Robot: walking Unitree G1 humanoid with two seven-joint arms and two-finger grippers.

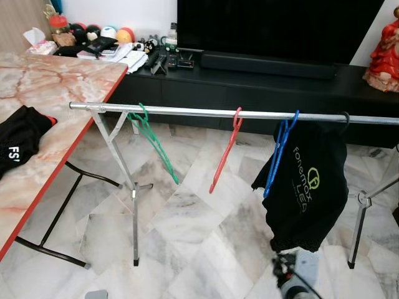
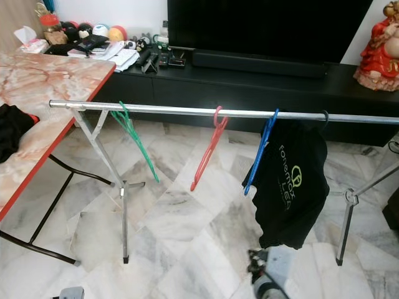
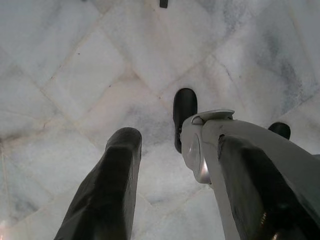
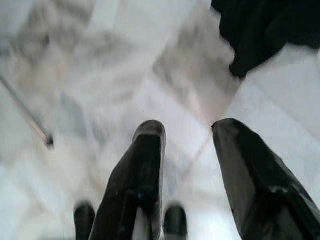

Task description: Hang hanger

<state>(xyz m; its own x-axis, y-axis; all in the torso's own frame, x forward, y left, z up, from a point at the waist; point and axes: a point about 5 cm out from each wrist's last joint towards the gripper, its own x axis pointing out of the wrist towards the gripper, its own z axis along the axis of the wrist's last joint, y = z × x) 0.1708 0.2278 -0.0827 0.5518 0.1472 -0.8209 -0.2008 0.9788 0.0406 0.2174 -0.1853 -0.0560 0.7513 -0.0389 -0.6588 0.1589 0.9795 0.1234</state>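
Indoors, a slim metal drying-rack rail (image 1: 187,112) spans a polished grey-veined marble floor (image 1: 187,224), propped on crossed tubular legs (image 1: 118,168). Three plastic hangers hook over the rail: a green hanger (image 1: 153,140) nearest the legs, a red hanger (image 1: 225,149) at the rail's middle, and a blue hanger (image 1: 280,152) further along, each dangling askew. Just past the blue one, a black T-shirt (image 1: 308,187) with green-and-white lettering drapes from a fourth, dark hook on the same rail. Beside the rail's leg end stands a pink marble-patterned table (image 1: 43,112) with a red edge, a second black garment (image 1: 22,137) lying on it. Behind the rail runs a low black TV cabinet (image 1: 249,81) strewn with small items. Below the rail, the left gripper (image 3: 175,185) hangs over bare tiles, fingers spread and empty; the right gripper (image 4: 190,175) hangs likewise parted, holding nothing, under the T-shirt's hem.
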